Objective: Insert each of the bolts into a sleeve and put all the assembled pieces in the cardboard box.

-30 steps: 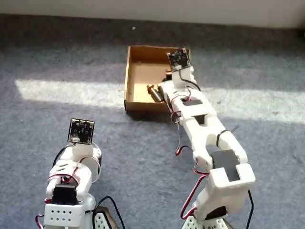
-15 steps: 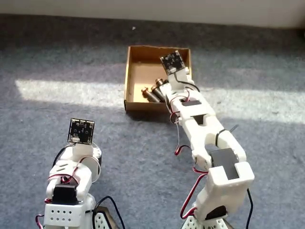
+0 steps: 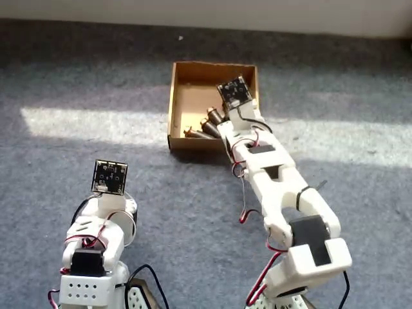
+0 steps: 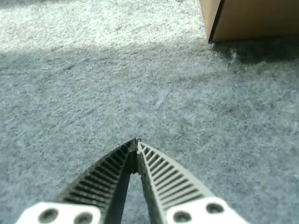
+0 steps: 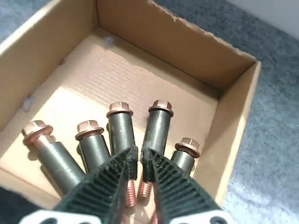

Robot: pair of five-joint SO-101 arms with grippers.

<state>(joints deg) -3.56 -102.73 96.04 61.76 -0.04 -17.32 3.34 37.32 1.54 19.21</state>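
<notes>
The cardboard box (image 3: pixel 172 103) lies open on the grey carpet at the far middle. Several assembled pieces (image 3: pixel 201 127), each a copper bolt in a dark sleeve, lie side by side on its floor near the front wall. In the right wrist view these pieces (image 5: pixel 119 128) fan out just beyond my right gripper (image 5: pixel 141 156), which hangs above them, shut and holding nothing. My left gripper (image 4: pixel 136 143) is shut and empty over bare carpet. It stays well short of the box corner (image 4: pixel 247 21).
The left arm (image 3: pixel 103 219) sits folded at the near left. The right arm (image 3: pixel 277 180) stretches from the near right to the box's front wall. A sunlit band (image 3: pixel 84 125) crosses the carpet left of the box.
The right arm has drawn back from deep over the box toward its front wall, uncovering more of the pieces inside. The left arm has not moved.
</notes>
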